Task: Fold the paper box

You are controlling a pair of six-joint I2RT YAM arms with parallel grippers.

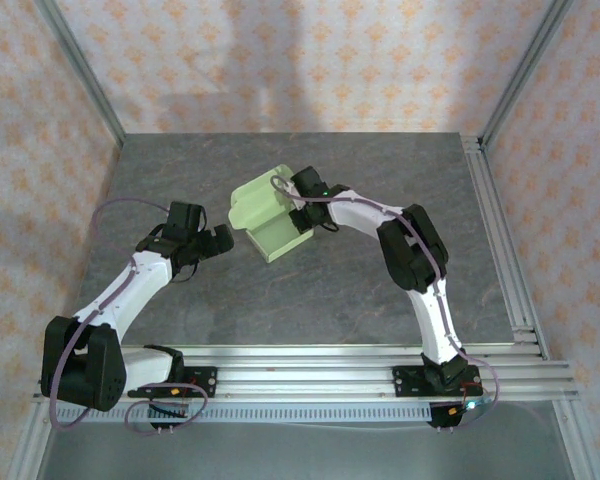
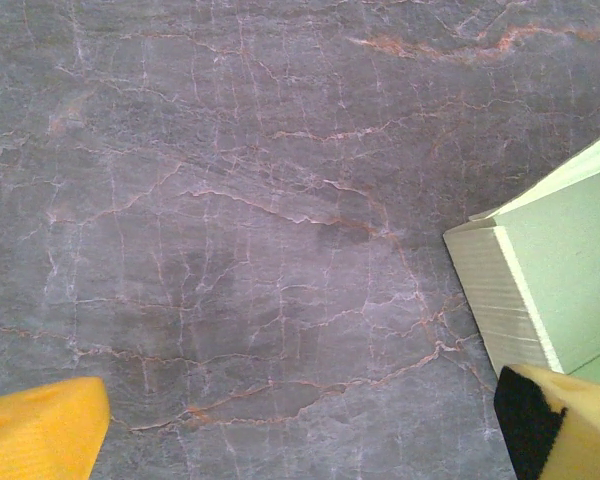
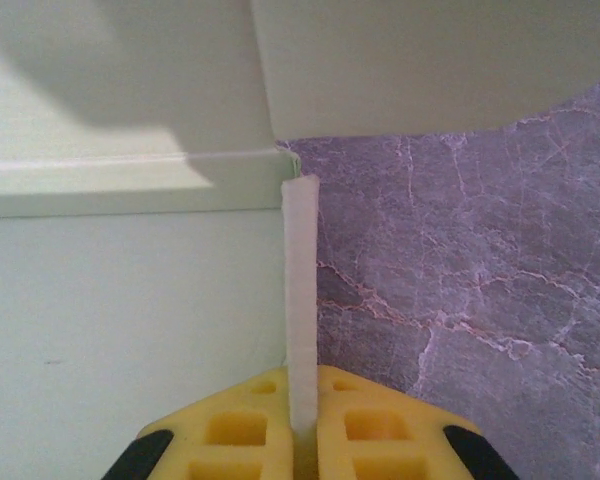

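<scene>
- Right claw [image 3: 302, 430] is pinching one upright wall of the paper box [image 1: 265, 218] edge-on, yellow pads [image 3: 235, 430] pressing on both faces of the thin card.
- Left claw [image 1: 218, 240] is standing wide apart, gripping nothing, hanging over the grey marbled counter [image 1: 380, 290] just beside the box's left corner.
- Paper box, pale green, is sitting partly folded near the middle of the counter, a little toward its far edge, with walls raised.
</scene>
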